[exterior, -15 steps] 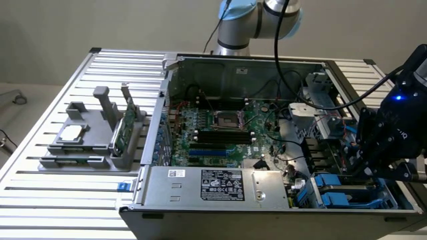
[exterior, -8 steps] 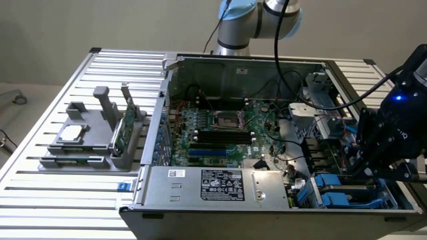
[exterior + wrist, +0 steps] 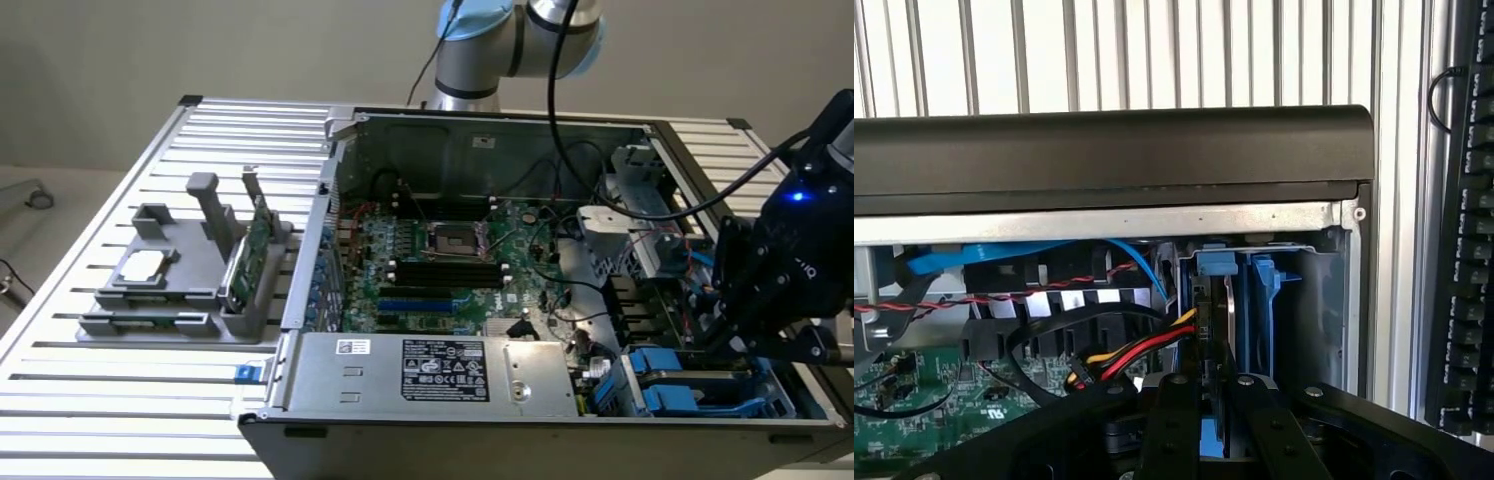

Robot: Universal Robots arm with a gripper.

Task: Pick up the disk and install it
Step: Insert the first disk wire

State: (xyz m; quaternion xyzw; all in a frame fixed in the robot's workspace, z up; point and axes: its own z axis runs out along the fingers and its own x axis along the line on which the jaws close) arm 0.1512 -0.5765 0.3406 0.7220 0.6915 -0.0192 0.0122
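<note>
Robotics lab bench, slatted aluminium table, opened computer case, grey parts fixture, robot arm.

Open PC case mid-frame: green motherboard, labelled PSU along lower edge. Left of frame, grey fixture on slatted table holds silver chip and upright green card. Black cable duct just outside case.
</note>
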